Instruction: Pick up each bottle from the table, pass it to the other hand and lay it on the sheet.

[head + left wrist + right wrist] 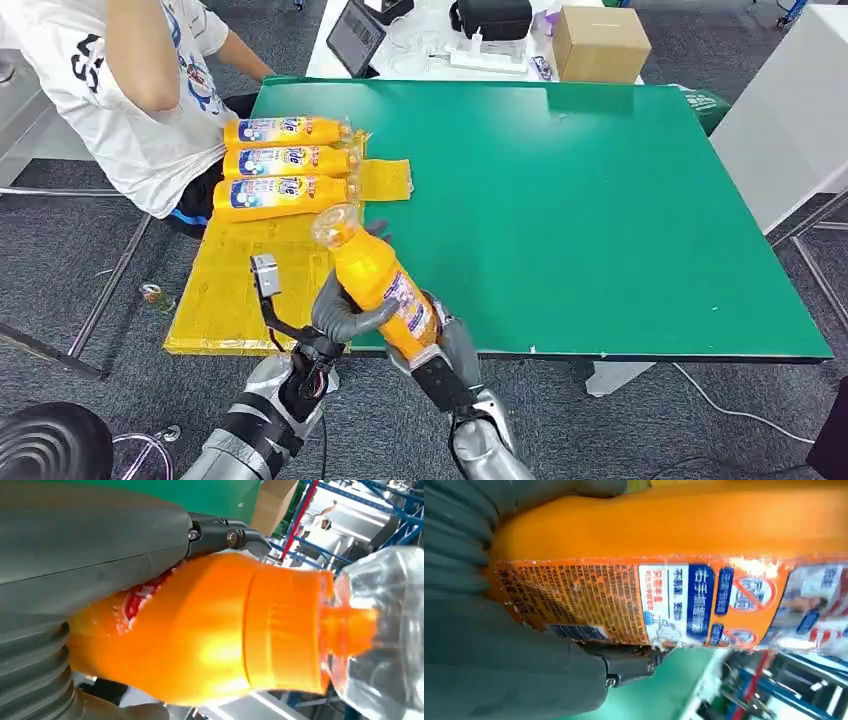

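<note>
The right hand clasps one orange bottle (375, 277) above the desk's (620, 200) near edge, by the yellow sheet (240, 280). The left hand (345, 315) is open beside its middle; the right hand (440, 345) grips its base. Its clear cap tilts toward the far edge. Three more bottles (285, 160) lie side by side on the sheet's far end, next to a seated person (130, 90).

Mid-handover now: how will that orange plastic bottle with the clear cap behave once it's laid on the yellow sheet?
The orange plastic bottle, held by the right hand, looks rigid and rounded, so it may roll. Its glossy body is probably slippery. The three bottles already on the yellow sheet lie steady.
</note>
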You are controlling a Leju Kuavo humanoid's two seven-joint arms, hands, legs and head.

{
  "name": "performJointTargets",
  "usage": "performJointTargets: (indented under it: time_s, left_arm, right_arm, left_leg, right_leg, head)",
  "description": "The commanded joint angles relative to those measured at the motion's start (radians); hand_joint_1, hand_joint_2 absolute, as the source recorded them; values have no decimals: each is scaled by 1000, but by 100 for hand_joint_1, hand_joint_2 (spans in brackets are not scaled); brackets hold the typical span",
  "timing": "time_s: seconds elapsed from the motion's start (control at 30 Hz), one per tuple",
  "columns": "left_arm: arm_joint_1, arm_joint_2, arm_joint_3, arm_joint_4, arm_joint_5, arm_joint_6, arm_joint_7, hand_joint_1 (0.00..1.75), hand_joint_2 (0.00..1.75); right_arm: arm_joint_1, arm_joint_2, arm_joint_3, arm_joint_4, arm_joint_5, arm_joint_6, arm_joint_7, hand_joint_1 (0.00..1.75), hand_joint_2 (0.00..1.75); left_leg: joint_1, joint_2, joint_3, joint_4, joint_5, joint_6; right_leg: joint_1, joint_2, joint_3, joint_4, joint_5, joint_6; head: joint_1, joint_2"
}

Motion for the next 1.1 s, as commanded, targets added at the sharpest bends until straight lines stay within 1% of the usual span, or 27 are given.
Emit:
performJointTargets:
  time_s: [0.03,0.07,0.13,0.17,0.27,0.3,0.43,0.47,0.5,0.53,0.57,0.6,0.63,0.73,0.77,0.83,0.87,0.93,0.97,1.03,1.07,1.1]
  left_arm:
    - [-48,32,-44,61,-6,2,5,0,175]
    - [-51,31,-48,62,-8,0,7,0,175]
    - [-62,29,-59,72,-13,3,10,0,175]
    - [-64,29,-62,75,-13,4,10,0,175]
    - [-84,29,-86,102,-43,32,2,0,175]
    - [-90,33,-98,106,-61,41,-3,0,175]
    - [-103,45,-118,113,-128,85,-22,0,175]
    - [-105,47,-120,116,-139,88,-20,3,175]
    - [-107,49,-123,120,-147,85,-20,37,175]
    - [-107,49,-123,120,-147,85,-20,37,175]
    - [-107,50,-123,122,-148,83,-22,37,175]
    - [-107,52,-128,124,-150,73,-22,140,175]
    - [-109,54,-130,130,-146,56,-18,175,175]
    - [-112,60,-139,149,-137,6,-21,175,175]
    - [-115,63,-145,154,-132,-19,-23,175,175]
    - [-115,64,-147,156,-131,-25,-22,175,175]
    - [-118,66,-148,163,-122,-44,-20,175,175]
    - [-120,69,-148,177,-95,-82,-7,175,175]
    - [-121,72,-151,182,-85,-99,-3,175,175]
    - [-123,77,-153,194,-74,-113,5,175,175]
    - [-123,77,-153,194,-74,-113,5,175,175]
    - [-123,77,-153,194,-74,-113,5,175,175]
  right_arm:
    - [-63,9,59,152,-12,14,2,175,175]
    - [-66,15,69,161,-12,13,2,175,175]
    - [-83,26,96,187,-24,8,2,175,175]
    - [-88,28,105,195,-26,8,2,175,175]
    - [-107,27,148,198,-59,-10,2,175,175]
    - [-112,25,155,193,-75,-17,2,175,175]
    - [-119,9,158,175,-104,-35,2,175,175]
    - [-120,5,154,168,-110,-38,2,175,175]
    - [-122,2,150,162,-114,-39,2,175,175]
    - [-122,2,150,162,-114,-39,2,175,175]
    - [-125,-1,147,162,-115,-35,2,175,175]
    - [-125,-2,148,160,-114,-38,2,175,175]
    - [-125,-2,148,156,-114,-39,2,175,175]
    - [-130,-3,149,159,-112,-37,2,175,175]
    - [-132,-3,151,163,-111,-33,2,175,175]
    - [-132,-2,151,164,-110,-31,2,175,175]
    - [-133,-2,154,168,-108,-32,2,175,175]
    - [-131,-2,157,166,-110,-33,2,175,175]
    - [-132,-3,162,166,-110,-37,2,175,175]
    - [-134,-4,163,169,-111,-42,2,175,175]
    - [-134,-4,163,169,-111,-42,2,175,175]
    - [-134,-4,163,169,-111,-42,2,175,175]
  left_leg:
    - [0,2,6,-1,-2,2]
    - [0,2,9,-1,-3,2]
    - [0,2,4,0,-1,1]
    - [0,2,6,-1,-2,2]
    - [0,1,4,0,-2,1]
    - [0,2,7,0,-3,2]
    - [0,1,3,0,-1,1]
    - [0,1,5,0,-2,2]
    - [0,1,4,-1,-1,1]
    - [0,1,2,0,-1,1]
    - [0,2,8,-1,-3,2]
    - [0,1,4,-1,-1,1]
    - [0,1,7,-1,-2,2]
    - [-1,1,3,-1,-1,1]
    - [0,2,6,-1,-2,2]
    - [-1,1,3,-1,-1,1]
    - [0,2,6,-1,-2,2]
    - [0,1,3,-1,-1,1]
    - [0,2,6,-1,-2,2]
    - [0,2,4,-1,-1,1]
    - [0,3,10,-1,-3,3]
    - [0,2,5,-1,-1,1]
  right_leg:
    - [1,0,6,-1,-2,-3]
    - [1,-1,9,-1,-3,-4]
    - [1,0,4,0,-1,-2]
    - [1,0,6,-1,-2,-3]
    - [1,0,4,0,-1,-2]
    - [1,0,6,-1,-2,-3]
    - [1,0,3,-1,-1,-2]
    - [1,-1,5,-1,-2,-3]
    - [0,0,4,-1,-1,-2]
    - [1,0,2,-1,-1,-2]
    - [2,-1,8,-1,-3,-4]
    - [1,0,4,-1,-1,-2]
    - [1,-1,7,-1,-2,-3]
    - [0,0,3,-1,-1,-2]
    - [1,0,6,-1,-2,-3]
    - [0,0,3,-1,-1,-2]
    - [1,1,6,-1,-2,-3]
    - [0,0,3,-1,-1,-2]
    - [1,0,5,-1,-2,-3]
    - [0,0,3,-1,-1,-2]
    - [1,0,9,-2,-2,-4]
    - [0,0,4,-1,-1,-2]
  head:
    - [0,0]
    - [0,0]
    - [0,0]
    - [0,0]
    - [0,0]
    - [0,0]
    - [0,0]
    - [0,0]
    - [0,0]
    - [0,0]
    - [0,0]
    - [0,0]
    - [0,0]
    - [0,0]
    - [0,0]
    - [0,0]
    - [0,0]
    - [0,0]
    - [0,0]
    - [0,0]
    - [0,0]
    - [0,0]
